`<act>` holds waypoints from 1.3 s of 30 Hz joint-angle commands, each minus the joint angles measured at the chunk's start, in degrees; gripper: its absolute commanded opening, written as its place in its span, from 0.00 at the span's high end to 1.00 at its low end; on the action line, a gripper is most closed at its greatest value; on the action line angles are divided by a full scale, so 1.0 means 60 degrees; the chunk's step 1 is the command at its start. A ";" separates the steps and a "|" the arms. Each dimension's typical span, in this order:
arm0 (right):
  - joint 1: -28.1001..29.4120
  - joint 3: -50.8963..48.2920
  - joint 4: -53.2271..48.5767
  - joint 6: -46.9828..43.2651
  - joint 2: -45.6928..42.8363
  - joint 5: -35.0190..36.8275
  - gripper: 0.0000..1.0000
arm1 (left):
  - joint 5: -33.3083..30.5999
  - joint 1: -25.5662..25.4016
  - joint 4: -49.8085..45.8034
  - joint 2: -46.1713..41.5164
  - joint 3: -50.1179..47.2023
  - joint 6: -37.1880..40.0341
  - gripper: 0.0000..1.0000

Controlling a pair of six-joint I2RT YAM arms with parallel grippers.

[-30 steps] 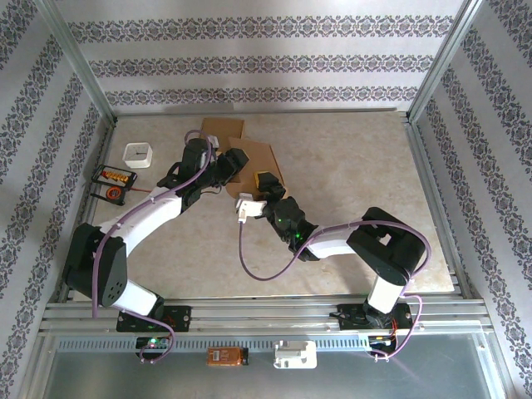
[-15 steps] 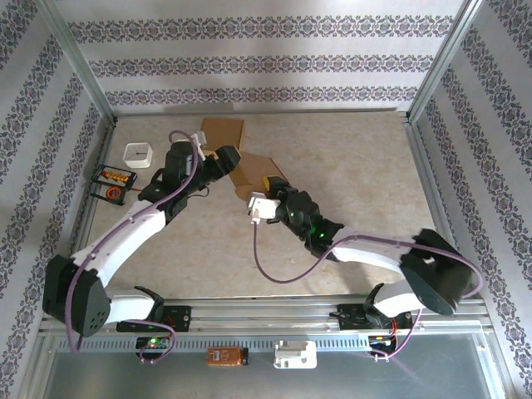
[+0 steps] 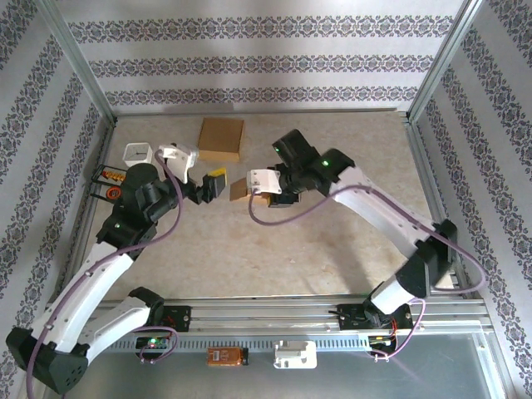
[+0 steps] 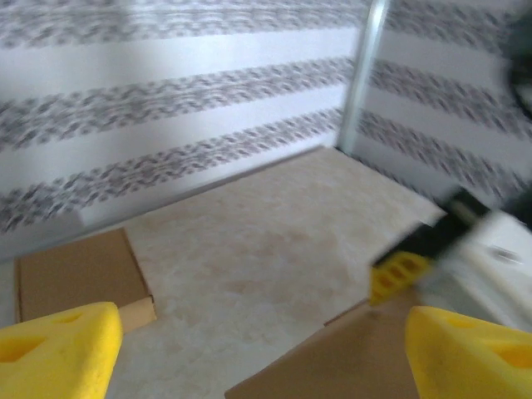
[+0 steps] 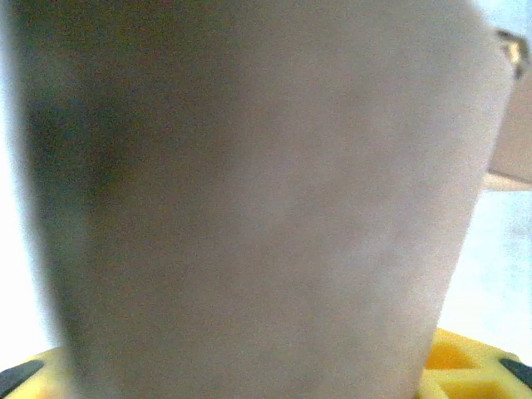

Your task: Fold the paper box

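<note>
Presently, the left gripper (image 3: 214, 184) hangs with fingers wide apart, holding nothing, just beside the paper box (image 3: 238, 189), which seems raised off the tabletop (image 3: 332, 249) left of centre. The right gripper (image 3: 252, 191) is clamped on its panel. Risk: held from one side only, the sheet may swivel or slip, spoiling the crease.

A plain brown cardboard sheet (image 3: 240, 189) hangs tilted above the table, left of its centre. A closed, flat brown paper box (image 3: 221, 138) lies near the far edge.
</note>
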 commanded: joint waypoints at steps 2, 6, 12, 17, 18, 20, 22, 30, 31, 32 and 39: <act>0.0026 0.1684 -0.3822 -0.0503 0.1688 -0.0807 0.48 | 0.3011 0.0072 -0.2072 -0.0212 -0.0029 0.3547 0.05; 0.0068 0.2353 -0.3813 -0.0682 0.2601 -0.0817 0.47 | 0.2522 0.0048 -0.3873 0.0039 0.0361 0.4639 0.01; 0.0042 0.2605 -0.3310 -0.0170 0.3333 -0.0953 0.47 | 0.2105 0.0045 -0.4167 -0.0192 0.0146 0.5212 0.01; 0.0017 0.2060 -0.2557 0.0142 0.3065 -0.1173 0.41 | 0.1625 0.0042 -0.3927 -0.0250 -0.0114 0.5388 0.01; -0.0004 0.1924 -0.2344 0.0204 0.2904 -0.1299 0.37 | 0.1585 0.0049 -0.3865 -0.0237 -0.0159 0.5404 0.01; -0.0015 0.1684 -0.1926 0.0421 0.2572 -0.1457 0.31 | 0.1554 0.0044 -0.3781 -0.0225 -0.0192 0.5419 0.01; -0.0075 0.1465 -0.1470 0.0627 0.2206 -0.1586 0.26 | 0.1626 0.0041 -0.3688 -0.0214 -0.0223 0.5379 0.01; -0.0261 0.0707 -0.0402 0.1345 0.1077 -0.2362 0.22 | 0.1902 0.0051 -0.3300 -0.0222 -0.0340 0.4848 0.01; -0.0291 0.0640 -0.0314 0.1524 0.0938 -0.2466 0.22 | 0.2005 0.0050 -0.3144 -0.0222 -0.0341 0.4623 0.01; -0.0328 0.0596 -0.0205 0.1730 0.0804 -0.2572 0.22 | 0.2084 0.0050 -0.2992 -0.0217 -0.0349 0.4346 0.01; -0.1178 -0.0551 0.1884 0.6881 -0.0893 -0.3047 0.23 | 0.1210 -0.0060 -0.2010 -0.0155 -0.0340 0.0003 0.01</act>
